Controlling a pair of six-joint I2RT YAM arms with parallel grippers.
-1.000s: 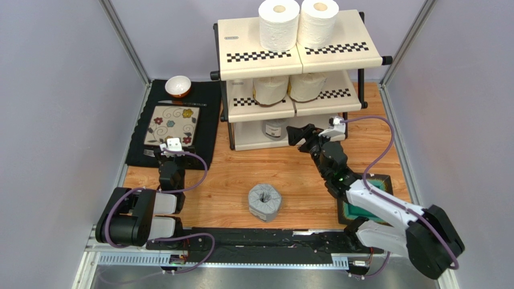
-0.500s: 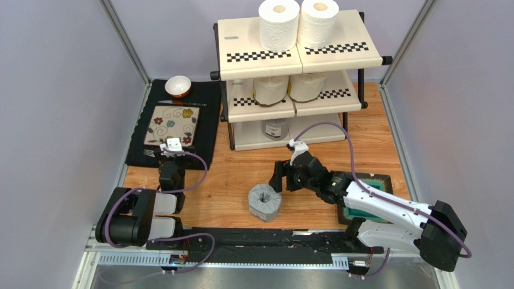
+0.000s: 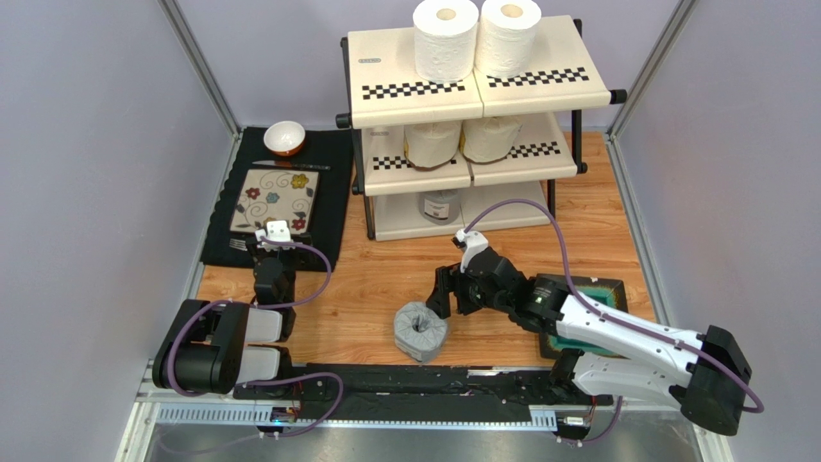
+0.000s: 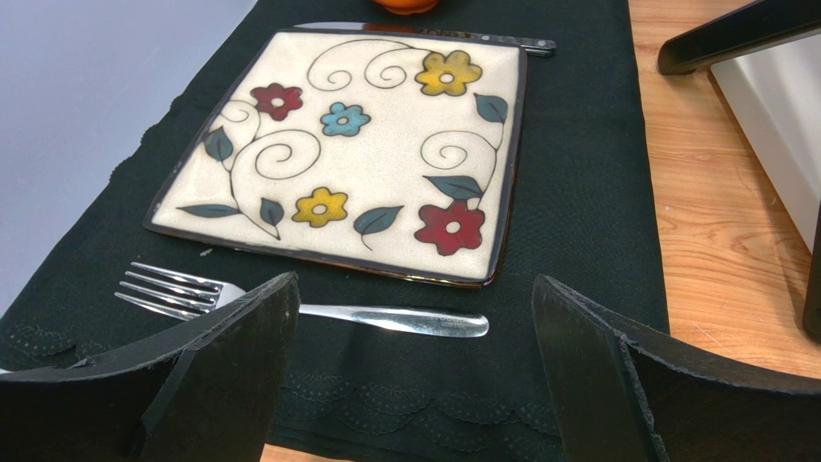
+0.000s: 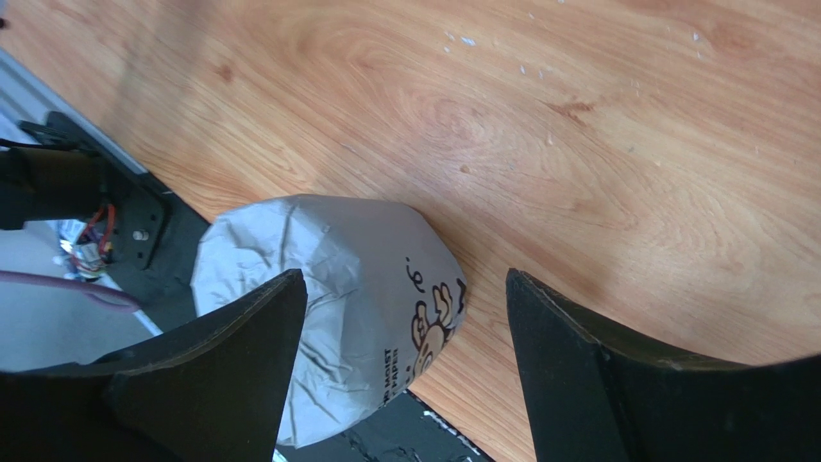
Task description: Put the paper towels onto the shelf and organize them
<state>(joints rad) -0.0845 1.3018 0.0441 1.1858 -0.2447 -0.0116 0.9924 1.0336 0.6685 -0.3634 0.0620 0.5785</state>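
One grey-wrapped paper towel roll [image 3: 421, 330] [image 5: 337, 289] stands upright on the wooden table by its near edge. My right gripper [image 3: 443, 289] [image 5: 405, 279] hovers open just behind it; the roll sits partly between the fingers, nearer the left one, and nothing is gripped. The shelf [image 3: 385, 58] holds two white rolls [image 3: 446, 38] on top, two cream rolls [image 3: 432, 144] on the middle tier and one grey roll [image 3: 440, 205] at the bottom. My left gripper [image 4: 414, 289] [image 3: 277, 231] is open and empty over the black mat [image 4: 578, 192].
A floral square plate [image 3: 275, 199] [image 4: 357, 144], a fork [image 4: 385, 318] and a knife [image 4: 434, 34] lie on the mat; a small bowl [image 3: 284, 137] stands behind. A dark teal-edged tray [image 3: 605, 289] lies under the right arm. A black rail [image 3: 405, 380] runs along the near edge.
The right arm swung from the shelf's bottom tier down and left to the grey roll. The roll has shifted slightly toward the near edge. The left arm stayed still.
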